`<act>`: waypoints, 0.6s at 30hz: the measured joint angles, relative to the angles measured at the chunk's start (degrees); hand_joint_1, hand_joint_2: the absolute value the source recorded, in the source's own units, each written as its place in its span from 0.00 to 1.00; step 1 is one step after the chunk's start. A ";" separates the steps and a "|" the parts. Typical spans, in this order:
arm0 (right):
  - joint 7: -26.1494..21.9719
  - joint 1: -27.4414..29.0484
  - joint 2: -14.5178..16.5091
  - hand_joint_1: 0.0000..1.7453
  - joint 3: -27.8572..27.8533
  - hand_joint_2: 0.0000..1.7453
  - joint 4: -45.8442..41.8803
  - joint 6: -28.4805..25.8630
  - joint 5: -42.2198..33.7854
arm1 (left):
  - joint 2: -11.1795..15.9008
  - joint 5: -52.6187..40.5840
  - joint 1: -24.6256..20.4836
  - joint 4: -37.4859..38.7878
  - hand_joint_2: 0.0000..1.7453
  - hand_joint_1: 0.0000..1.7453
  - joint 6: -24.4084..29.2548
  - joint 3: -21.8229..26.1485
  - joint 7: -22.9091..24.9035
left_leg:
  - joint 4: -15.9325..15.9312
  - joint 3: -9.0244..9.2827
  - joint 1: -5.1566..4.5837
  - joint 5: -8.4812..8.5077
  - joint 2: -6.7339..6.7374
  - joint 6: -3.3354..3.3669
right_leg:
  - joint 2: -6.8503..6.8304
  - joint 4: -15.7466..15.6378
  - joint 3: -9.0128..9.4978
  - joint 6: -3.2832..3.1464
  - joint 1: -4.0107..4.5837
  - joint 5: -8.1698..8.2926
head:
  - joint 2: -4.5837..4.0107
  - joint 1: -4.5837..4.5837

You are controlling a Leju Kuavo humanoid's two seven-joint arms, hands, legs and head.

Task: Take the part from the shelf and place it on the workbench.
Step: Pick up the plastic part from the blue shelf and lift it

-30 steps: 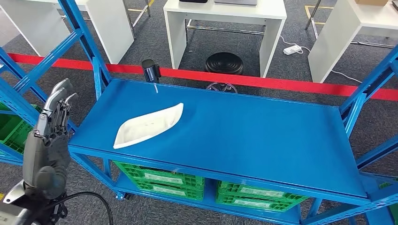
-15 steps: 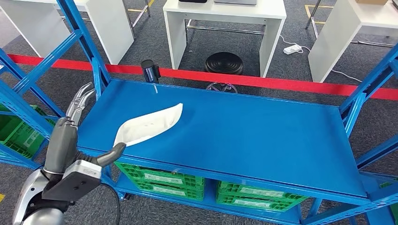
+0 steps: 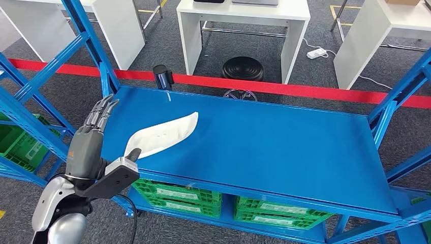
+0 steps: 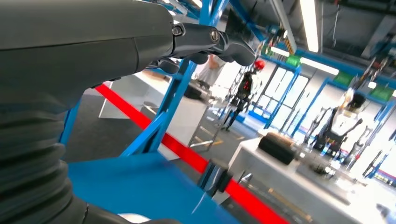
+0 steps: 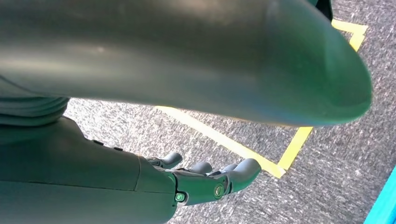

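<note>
Left hand (image 3: 89, 145) up at the shelf's (image 3: 264, 147) left front corner, fingers (image 3: 100, 112) stretched out straight and together, thumb (image 3: 133, 154) poking out toward the part (image 3: 161, 136), holding nothing. Thumb tip overlaps the part's near end, so can't tell if it's touching or just hovering above. Part itself lying flat on the blue top, left of middle, white and sort of leaf-shaped. Green crates (image 3: 175, 194) below, mostly hidden under the shelf edge. Stool (image 3: 243, 68) behind the red tape (image 3: 305, 89). Right hand (image 5: 205, 179) hanging over grey carpet, fingers loosely curled, nothing in them; much of that shot blocked by a blurry dark body part.
</note>
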 joint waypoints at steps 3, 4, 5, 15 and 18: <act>0.12 -0.32 -0.26 0.00 0.05 0.00 0.61 -0.27 -0.03 | -0.72 -0.48 -0.75 2.92 1.00 0.00 0.32 -0.55 0.07 | 0.00 0.01 0.00 0.00 0.01 0.00 | 0.01 0.00 0.01 0.00 0.00 0.00 | 0.00 0.00; 0.18 -0.40 -0.36 0.00 0.05 0.00 0.82 -0.34 -0.05 | -1.06 -0.32 -1.07 3.91 1.00 0.00 0.39 -0.72 0.04 | 0.00 0.01 0.00 0.00 0.00 0.00 | 0.01 0.00 0.01 0.01 0.00 0.01 | 0.00 0.01; 0.25 -0.45 -0.44 0.00 0.07 0.00 1.02 -0.42 -0.07 | -1.44 0.00 -1.36 4.90 1.00 0.00 0.40 -0.85 -0.03 | 0.00 0.01 0.00 0.00 0.00 0.00 | 0.01 0.00 0.02 0.02 0.00 0.02 | 0.00 0.01; 0.50 -0.75 -0.81 0.00 0.36 0.00 2.25 -0.84 -0.16 | -1.33 7.58 -3.20 14.95 1.00 0.00 2.68 -3.93 -2.14 | 0.00 0.00 0.00 0.00 0.02 0.00 | 0.03 0.00 0.00 0.03 0.00 0.02 | 0.00 0.01; 0.62 -0.80 -0.91 0.00 0.49 0.00 2.26 -0.73 -0.21 | -1.21 7.85 -3.75 17.04 1.00 0.00 2.92 -4.57 -2.02 | 0.00 0.00 0.00 0.00 0.02 0.00 | 0.03 0.00 0.00 0.03 0.00 0.02 | 0.00 0.01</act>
